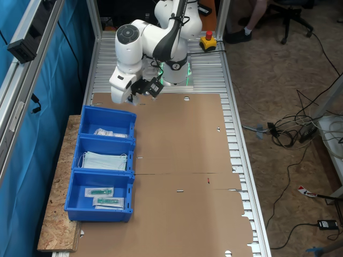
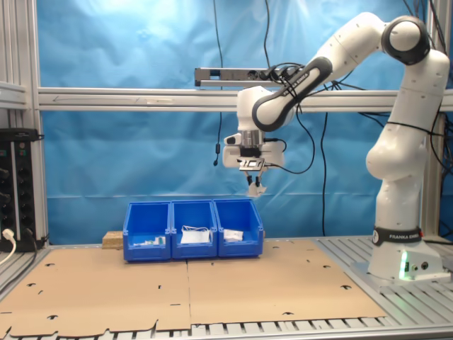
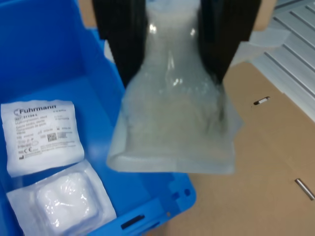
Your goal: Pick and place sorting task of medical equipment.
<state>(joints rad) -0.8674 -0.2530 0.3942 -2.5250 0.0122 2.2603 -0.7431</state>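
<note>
Open air is lying between the gripper (image 2: 253,185) and the blue bins (image 2: 193,228) below it. Two white packets (image 3: 44,167) are already occupying that end bin's floor.

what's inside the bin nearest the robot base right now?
Two white sealed packets lie on the floor of the blue bin. The packet hanging from the gripper covers part of the bin's rim and corner, so anything there is hidden.

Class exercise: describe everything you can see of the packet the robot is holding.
The packet is a flat, crinkled pouch of translucent white plastic with sealed edges. It hangs pinched at its top between the gripper's dark fingers, touching nothing else, above the corner of the end blue bin that holds two similar white packets.
</note>
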